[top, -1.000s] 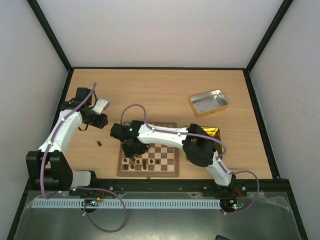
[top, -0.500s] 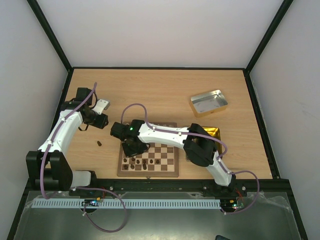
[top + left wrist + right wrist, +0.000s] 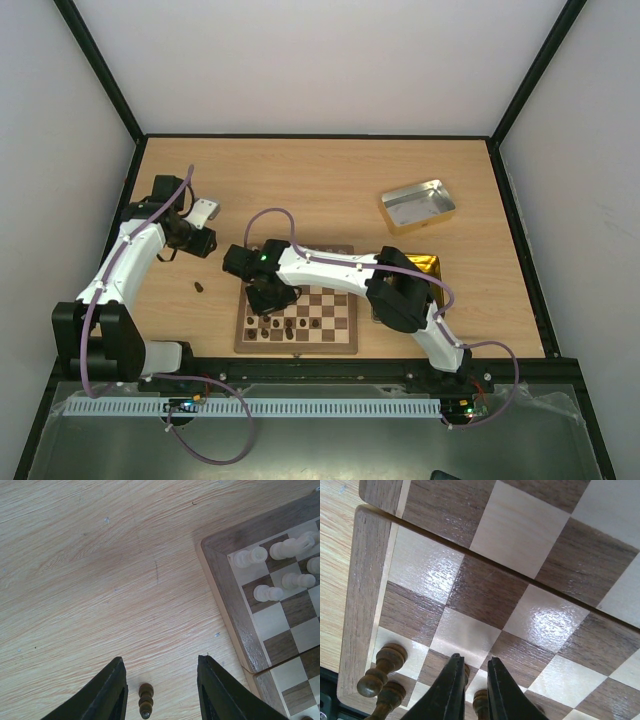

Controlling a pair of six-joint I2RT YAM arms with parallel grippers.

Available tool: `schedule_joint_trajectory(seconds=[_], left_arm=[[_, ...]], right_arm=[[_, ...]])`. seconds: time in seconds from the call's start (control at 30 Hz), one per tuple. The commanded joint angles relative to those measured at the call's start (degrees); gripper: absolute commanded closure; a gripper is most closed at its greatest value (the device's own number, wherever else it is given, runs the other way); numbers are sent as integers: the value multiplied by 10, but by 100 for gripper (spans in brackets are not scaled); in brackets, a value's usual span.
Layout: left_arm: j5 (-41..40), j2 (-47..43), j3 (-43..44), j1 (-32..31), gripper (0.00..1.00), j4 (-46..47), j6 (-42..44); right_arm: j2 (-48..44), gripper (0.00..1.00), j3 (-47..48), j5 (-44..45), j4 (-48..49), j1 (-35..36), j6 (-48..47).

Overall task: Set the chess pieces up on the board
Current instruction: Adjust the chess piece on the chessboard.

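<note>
The right gripper (image 3: pixel 474 660) has moved a little over the board (image 3: pixel 300 348) since a moment ago. Its two fingers have come closer together. The left arm has not moved.

The right gripper hangs low over the near left part of the board and points down. Its fingers are narrow, with only a thin gap between them. A bit of a dark piece (image 3: pixel 480 702) shows in that gap. I cannot tell if the fingers squeeze it or just stand around it. Two more dark pieces (image 3: pixel 382 670) stand at the board's corner just beside the fingers.

The left gripper (image 3: pixel 161 660) hangs over the table (image 3: pixel 320 180), to the left of the board. Its fingers are apart and hold nothing. One loose dark piece (image 3: pixel 145 700) sits on the table between them and touches neither finger. Pale pieces (image 3: pixel 280 565) stand at the corner of the board near this gripper.

A silver tin (image 3: pixel 418 205) sits on the table, far off to the right. A gold tin (image 3: pixel 425 265) sits just beside the board's right edge, partly hidden by the right arm.
</note>
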Motion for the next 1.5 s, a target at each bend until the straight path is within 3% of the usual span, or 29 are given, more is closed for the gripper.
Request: schedule_joint_trajectory(seconds=[0.0, 0.87, 1.23, 1.47], left_arm=[[8, -9, 6, -2, 60, -11, 4], [10, 0, 5, -3, 59, -3, 4], [8, 1, 7, -3, 60, -1, 4], [5, 1, 18, -3, 60, -7, 6]], right_arm=[[-22, 88, -7, -6, -2, -3, -2], [-5, 92, -2, -33, -7, 5, -22], [-17, 86, 12, 10, -7, -13, -5], [-53, 71, 26, 59, -24, -51, 6]])
